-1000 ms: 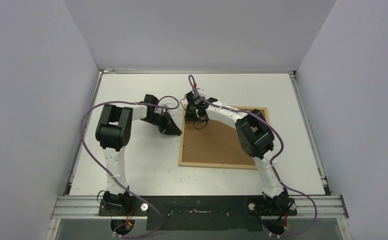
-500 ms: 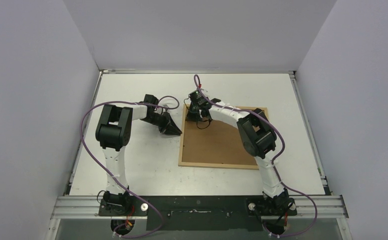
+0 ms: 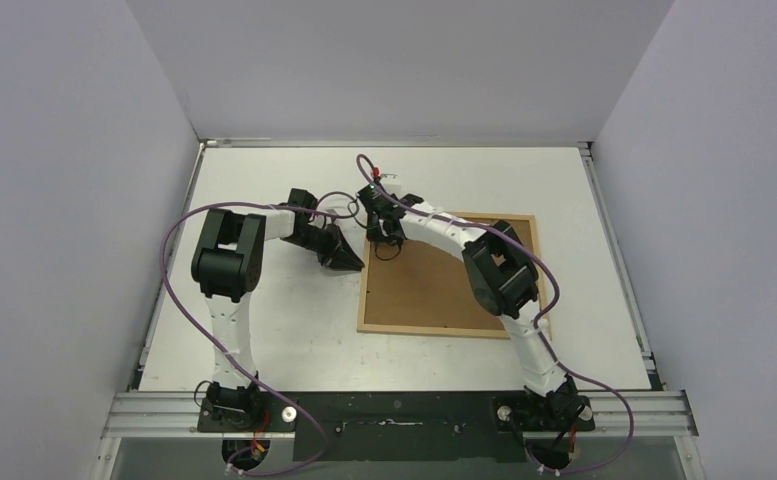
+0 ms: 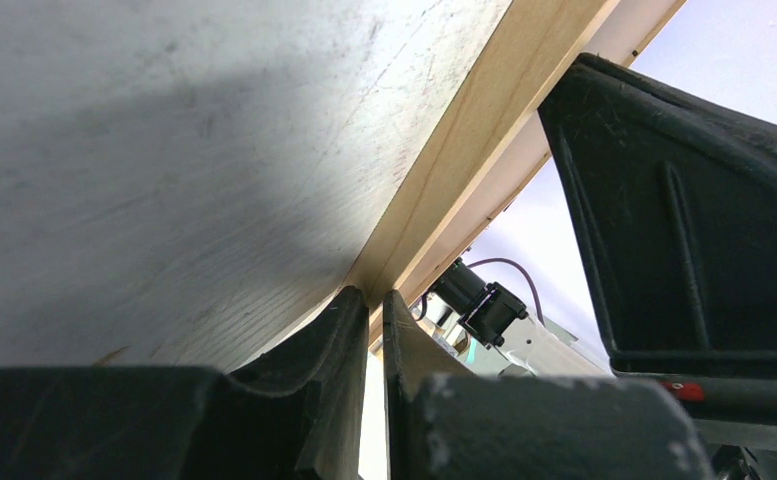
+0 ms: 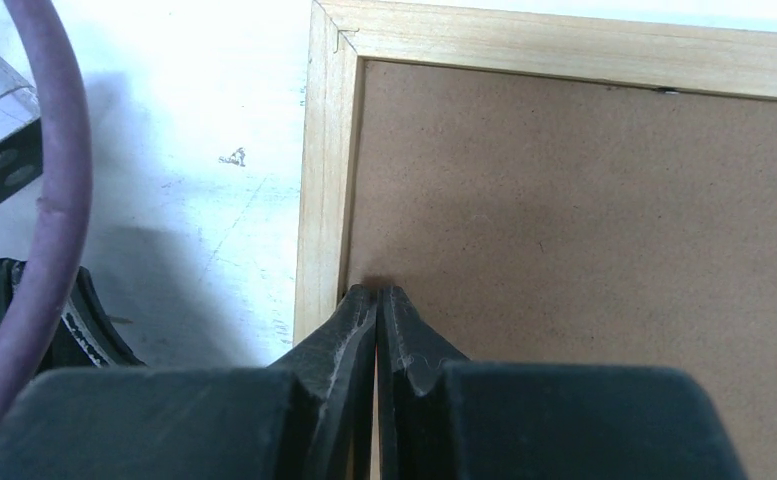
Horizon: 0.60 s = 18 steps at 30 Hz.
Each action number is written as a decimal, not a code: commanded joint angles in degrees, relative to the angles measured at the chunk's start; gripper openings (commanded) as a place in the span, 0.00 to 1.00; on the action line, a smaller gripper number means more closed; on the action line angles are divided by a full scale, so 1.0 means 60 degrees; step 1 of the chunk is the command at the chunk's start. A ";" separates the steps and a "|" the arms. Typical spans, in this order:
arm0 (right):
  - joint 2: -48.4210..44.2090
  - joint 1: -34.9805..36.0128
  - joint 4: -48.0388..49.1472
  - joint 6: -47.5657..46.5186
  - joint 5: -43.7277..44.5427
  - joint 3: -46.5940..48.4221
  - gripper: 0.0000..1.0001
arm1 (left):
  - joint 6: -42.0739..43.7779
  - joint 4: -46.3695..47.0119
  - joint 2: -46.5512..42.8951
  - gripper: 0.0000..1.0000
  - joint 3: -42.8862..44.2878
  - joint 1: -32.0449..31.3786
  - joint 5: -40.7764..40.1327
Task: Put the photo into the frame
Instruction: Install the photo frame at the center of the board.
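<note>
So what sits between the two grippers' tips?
Only the frame's left wood strip: left gripper at its outer edge, right gripper on the brown backing panel just inside. The top view shows it; the wrist views show each side.

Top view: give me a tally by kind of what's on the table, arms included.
Wooden frame: 1
Brown backing panel: 1
Robot arms: 2 (left arm, right arm)
Total: 4

Top cam sits high at the near end, looking down over the whole table (image 3: 294, 340). Left wrist cam is super low, skimming along the table at the left rail of the frame (image 4: 474, 130). Right wrist cam stares down, close on that same rail and its far corner
</note>
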 commanded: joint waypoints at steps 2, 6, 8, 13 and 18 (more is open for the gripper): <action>0.0659 -0.0021 -0.1858 -0.1098 0.1376 -0.0218 0.00 | 0.0101 -0.1160 0.1090 0.08 -0.0621 0.0128 -0.2716; 0.0910 0.0157 -0.1988 -0.1330 0.1389 -0.0055 0.02 | 0.0087 -0.1157 0.1065 0.08 -0.0597 0.0127 -0.2691; 0.0983 0.0229 -0.2042 -0.1474 0.1438 -0.0033 0.03 | 0.0111 -0.1153 0.1064 0.08 -0.0584 0.0134 -0.2687; 0.1262 0.0468 -0.2337 -0.1751 0.1632 0.0064 0.06 | 0.0112 -0.1152 0.1053 0.08 -0.0559 0.0136 -0.2668; 0.1370 0.0665 -0.2484 -0.1932 0.2051 -0.0078 0.07 | 0.0043 -0.1167 0.1025 0.09 -0.0540 0.0127 -0.2651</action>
